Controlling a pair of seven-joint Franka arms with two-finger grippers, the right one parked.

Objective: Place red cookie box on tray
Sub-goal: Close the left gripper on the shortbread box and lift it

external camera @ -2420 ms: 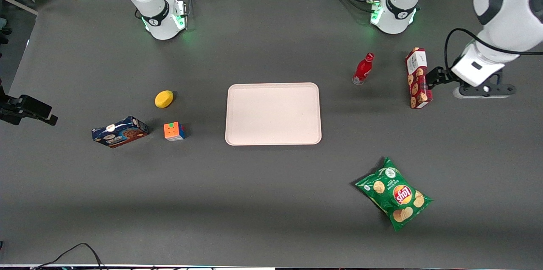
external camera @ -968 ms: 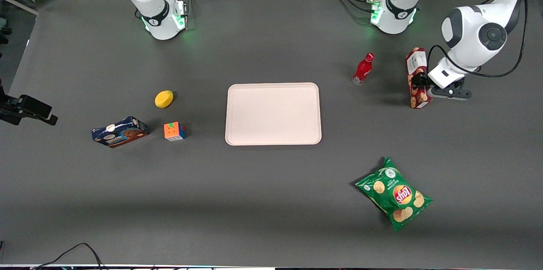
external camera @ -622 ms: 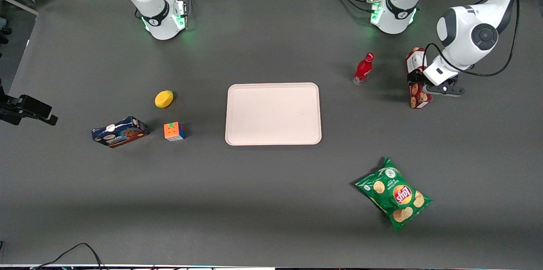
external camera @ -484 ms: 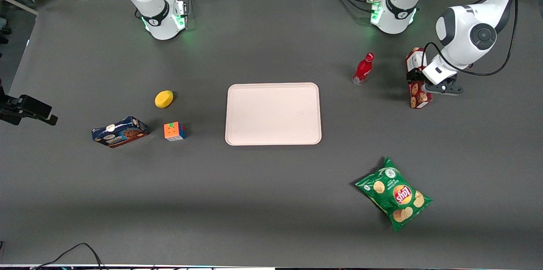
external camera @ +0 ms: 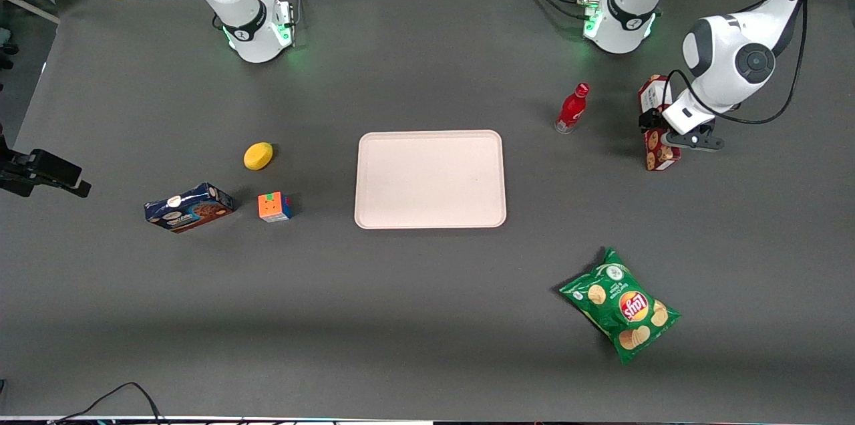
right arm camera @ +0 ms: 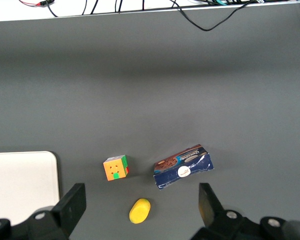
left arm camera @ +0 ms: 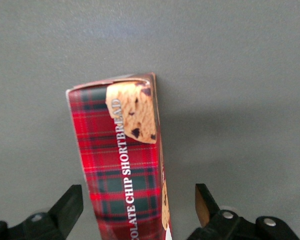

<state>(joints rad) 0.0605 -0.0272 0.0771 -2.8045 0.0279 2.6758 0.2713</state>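
Note:
The red cookie box lies on the dark table toward the working arm's end, a long plaid carton with cookie pictures and a white end panel. My left gripper is down over its middle. In the left wrist view the box runs between the two open fingers, with a gap on each side and no contact. The pale pink tray sits flat at the table's centre with nothing on it, well apart from the box.
A red bottle stands between box and tray. A green chips bag lies nearer the front camera. Toward the parked arm's end are a colour cube, a dark-blue cookie box and a yellow lemon-like object.
The left arm has swung in and come down from beside the red cookie box until its open gripper straddles the box's middle. The box has stayed in place.

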